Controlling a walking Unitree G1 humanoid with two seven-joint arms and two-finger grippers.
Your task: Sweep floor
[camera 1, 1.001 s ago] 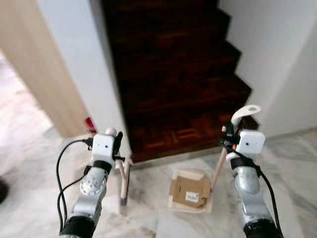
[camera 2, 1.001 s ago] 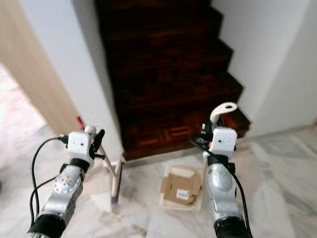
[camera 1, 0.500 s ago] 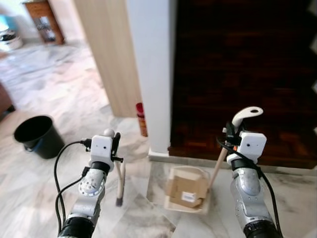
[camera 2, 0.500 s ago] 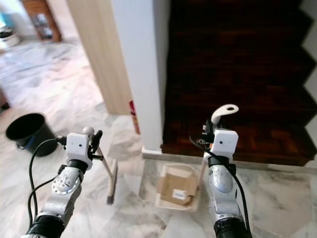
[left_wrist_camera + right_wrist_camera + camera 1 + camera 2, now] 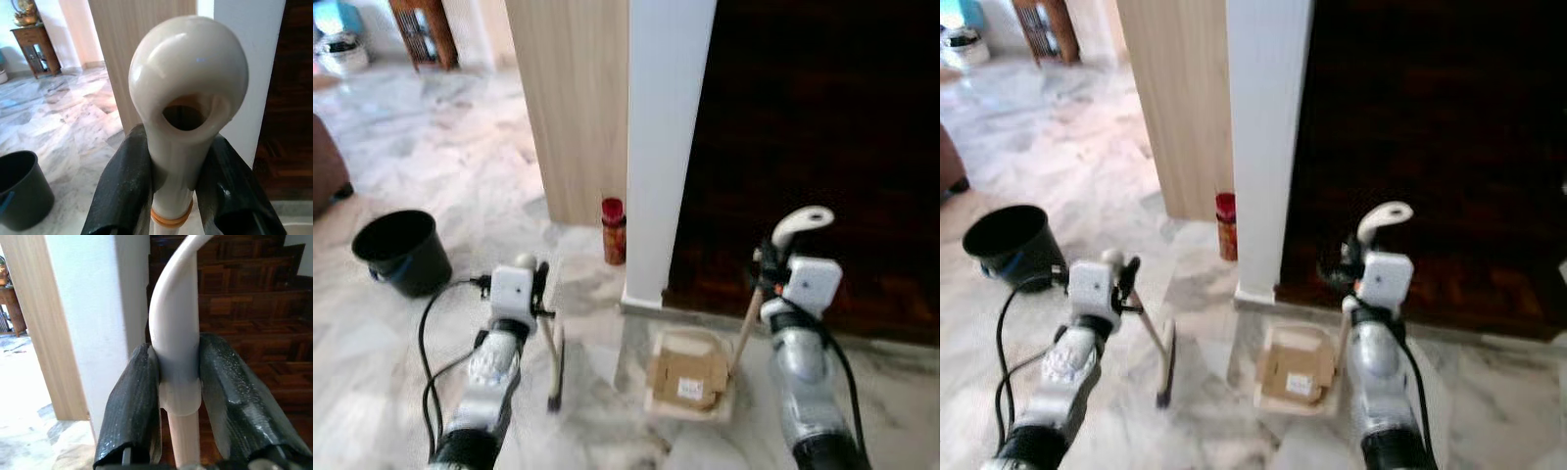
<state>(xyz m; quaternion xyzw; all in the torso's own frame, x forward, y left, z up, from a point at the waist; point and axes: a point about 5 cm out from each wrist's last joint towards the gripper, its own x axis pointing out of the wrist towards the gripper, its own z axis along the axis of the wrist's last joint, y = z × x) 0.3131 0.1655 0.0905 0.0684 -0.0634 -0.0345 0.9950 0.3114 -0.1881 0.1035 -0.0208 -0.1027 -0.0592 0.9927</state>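
Gripping broom (image 5: 553, 357) handle, left gripper (image 5: 172, 193) fingers clamped tight; brush head on floor (image 5: 431, 166) ahead-left. Right gripper (image 5: 178, 391) fingers clamped on dustpan (image 5: 690, 377) handle, pan flat just right of broom, cardboard inside. Bucket (image 5: 401, 250) far left.

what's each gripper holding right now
Left gripper: shut on the cream plastic handle of the short wooden broom.
Right gripper: shut on the curved cream handle of the wooden-shafted dustpan.

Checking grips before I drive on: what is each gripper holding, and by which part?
The left gripper is shut on the broom, at the cream cap atop its handle. The right gripper is shut on the dustpan, at the white grip of its upright handle.
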